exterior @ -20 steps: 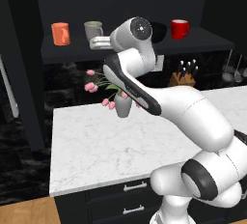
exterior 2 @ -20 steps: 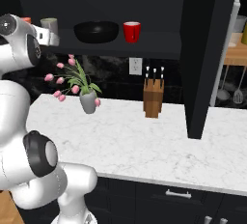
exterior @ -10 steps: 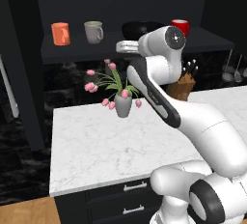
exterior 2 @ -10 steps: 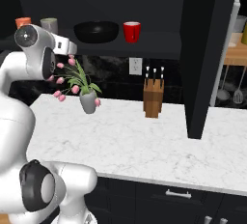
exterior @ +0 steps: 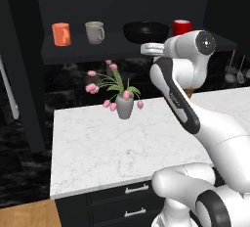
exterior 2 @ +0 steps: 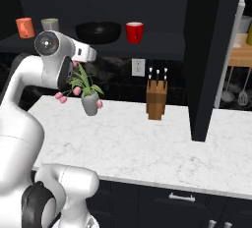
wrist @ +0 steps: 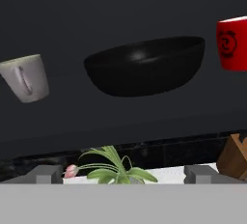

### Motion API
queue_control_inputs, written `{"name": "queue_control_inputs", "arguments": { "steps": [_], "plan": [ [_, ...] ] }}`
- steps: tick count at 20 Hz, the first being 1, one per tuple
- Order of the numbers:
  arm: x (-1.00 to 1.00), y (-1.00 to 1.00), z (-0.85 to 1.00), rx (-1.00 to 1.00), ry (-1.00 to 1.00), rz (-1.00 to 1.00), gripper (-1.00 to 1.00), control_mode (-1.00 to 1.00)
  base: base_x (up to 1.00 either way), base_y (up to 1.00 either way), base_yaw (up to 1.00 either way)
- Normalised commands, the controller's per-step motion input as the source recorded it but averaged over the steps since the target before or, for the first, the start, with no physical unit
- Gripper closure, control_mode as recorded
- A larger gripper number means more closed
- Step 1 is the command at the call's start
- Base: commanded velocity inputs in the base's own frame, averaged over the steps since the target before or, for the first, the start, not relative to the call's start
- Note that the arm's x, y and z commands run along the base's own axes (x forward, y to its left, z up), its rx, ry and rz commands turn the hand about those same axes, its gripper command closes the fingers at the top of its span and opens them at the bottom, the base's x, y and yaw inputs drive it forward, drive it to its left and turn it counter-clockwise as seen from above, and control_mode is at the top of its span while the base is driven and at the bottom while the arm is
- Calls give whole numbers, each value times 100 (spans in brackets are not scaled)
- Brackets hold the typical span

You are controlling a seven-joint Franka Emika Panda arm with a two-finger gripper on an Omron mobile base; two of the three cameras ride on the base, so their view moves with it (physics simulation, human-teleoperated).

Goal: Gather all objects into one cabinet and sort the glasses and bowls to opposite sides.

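On the dark shelf [exterior: 112,46] of the black cabinet stand, from left to right, an orange mug [exterior: 61,34], a pale grey mug [exterior: 94,32], a wide black bowl [exterior: 145,31] and a red mug [exterior: 181,27]. My gripper [exterior: 147,49] hovers open just in front of and below the bowl, holding nothing. In the hand view the bowl [wrist: 144,66] fills the centre, with the grey mug [wrist: 26,78] to its left and the red mug [wrist: 233,43] at the right edge. Both fingertips [wrist: 48,174] stand wide apart. The cabinet door [exterior 2: 211,50] hangs open at the right.
A grey vase of pink tulips [exterior: 124,106] stands on the white marble counter [exterior: 97,143] under the shelf. A wooden knife block [exterior 2: 156,99] sits further right against the wall. Utensils [exterior 2: 236,94] hang beyond the door.
The arm has swung right along the shelf, from in front of the grey mug to in front of the black bowl. The jaws have stayed open and empty.
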Motion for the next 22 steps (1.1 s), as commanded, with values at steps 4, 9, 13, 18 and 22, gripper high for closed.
{"name": "queue_control_inputs", "arguments": {
  "steps": [4, 9, 13, 18, 22],
  "plan": [
    [-6, -60, 0, 0, 0, -2, -100, -100, 0, 0, 0],
    [-4, -57, 0, 0, 0, -1, -100, -100, 0, 0, 0],
    [0, -48, 0, 0, 0, -2, -100, -100, 0, 0, 0],
    [0, -54, 0, 0, 0, -3, -100, -100, 0, 0, 0],
    [7, -41, 11, 0, 0, -5, -100, -100, 0, 0, 0]
  ]
}}
